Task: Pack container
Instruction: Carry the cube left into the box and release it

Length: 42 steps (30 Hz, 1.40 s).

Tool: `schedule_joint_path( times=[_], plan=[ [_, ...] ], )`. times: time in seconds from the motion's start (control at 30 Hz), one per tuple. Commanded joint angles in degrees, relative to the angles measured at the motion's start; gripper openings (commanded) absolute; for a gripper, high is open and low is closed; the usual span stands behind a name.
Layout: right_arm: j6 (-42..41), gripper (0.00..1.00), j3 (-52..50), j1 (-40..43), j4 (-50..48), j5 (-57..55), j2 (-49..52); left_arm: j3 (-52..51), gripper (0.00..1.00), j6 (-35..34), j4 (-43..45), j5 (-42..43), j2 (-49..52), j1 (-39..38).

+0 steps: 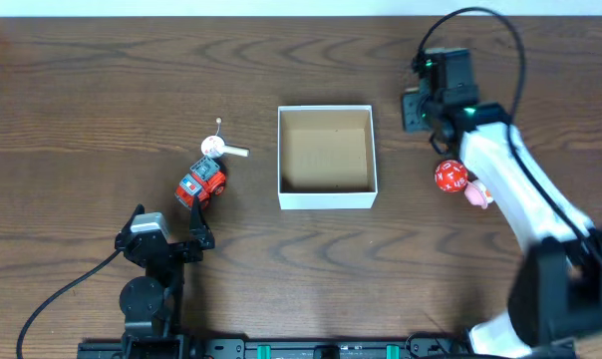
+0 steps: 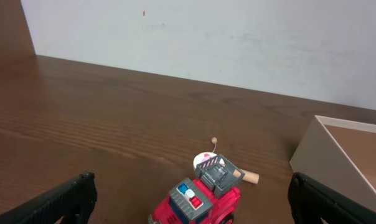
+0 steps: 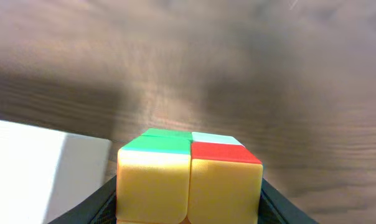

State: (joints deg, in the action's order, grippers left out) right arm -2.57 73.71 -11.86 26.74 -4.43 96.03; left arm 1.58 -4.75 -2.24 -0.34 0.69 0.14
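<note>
The container [image 1: 327, 200] sits empty at the centre of the tabletop [image 1: 82, 100]. The right pincer [image 1: 419, 108], just right of it, is clamped on a colour cube [image 3: 189, 177]. The left pincer [image 1: 169, 219] stands apart near the toy truck [image 1: 199, 183]. All the packing remains.

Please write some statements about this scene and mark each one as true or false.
1. The container is empty. True.
2. The right gripper holds nothing. False: it is shut on a multicolored cube.
3. The left gripper is open. True.
4. The red toy truck is inside the container. False: it stands on the table, on the left arm's side of the container.
5. A red die lies on the table, outside the container. True.
</note>
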Motion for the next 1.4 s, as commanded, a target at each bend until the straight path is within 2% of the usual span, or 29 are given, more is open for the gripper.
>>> schedule_joint_path(
  times=[0.0, 0.23, 0.47, 0.9, 1.07, 1.37],
  plan=[
    [-0.17, 0.51, 0.83, -2.91, 1.55, -0.04, -5.81, -1.36, 0.98, -0.48, -1.77, -0.48, -0.09, -0.22],
    [-0.72, 0.50, 0.83, -11.32, 4.09, -0.07, -12.26, -1.36, 0.98, -0.50, -1.77, -0.50, -0.09, -0.22],
    [-5.95, 0.50, 0.74, -17.99, 2.91, -0.11, -9.42, -1.36, 0.98, -0.48, -1.77, -0.50, -0.09, -0.22],
    [-10.75, 0.52, 0.74, -19.21, -0.81, -1.60, 1.29, -1.36, 0.98, -0.48, -1.77, -0.50, -0.09, -0.22],
    [-10.78, 0.60, 0.74, -19.63, -0.79, -2.21, 3.56, -1.36, 0.98, -0.50, -1.77, -0.48, -0.09, -0.22],
    [-12.44, 0.63, 0.74, -19.67, -1.70, -4.79, 5.77, -1.36, 0.98, -0.50, -1.75, -0.48, -0.09, -0.22]
  ],
)
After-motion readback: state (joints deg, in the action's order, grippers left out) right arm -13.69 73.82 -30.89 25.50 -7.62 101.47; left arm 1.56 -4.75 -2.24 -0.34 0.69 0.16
